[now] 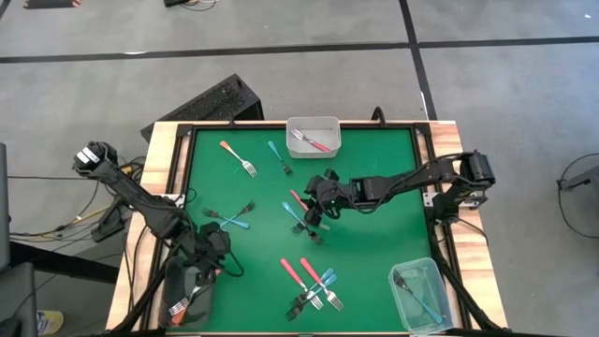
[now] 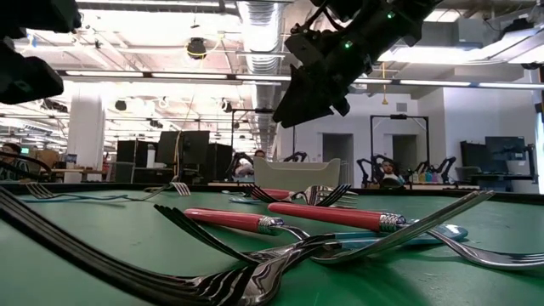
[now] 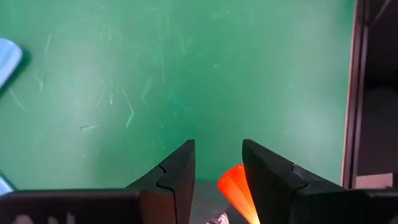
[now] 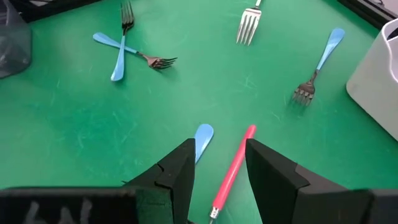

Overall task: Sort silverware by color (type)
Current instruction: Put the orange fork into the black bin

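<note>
Between my right gripper's (image 4: 216, 163) parted fingers lies the pink-red fork (image 4: 232, 169) mid-mat, handle running away from me lengthwise; my left gripper (image 3: 217, 174), apart, hangs over an orange handle (image 3: 239, 194).

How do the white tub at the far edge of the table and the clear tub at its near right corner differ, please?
The white tub is opaque, while the clear tub is see-through. The white tub holds a pink-handled fork, whereas the clear tub holds a blue-handled fork. The white tub stands square to the table edge; the clear tub sits slightly askew. Both are rectangular, open-topped containers.
</note>
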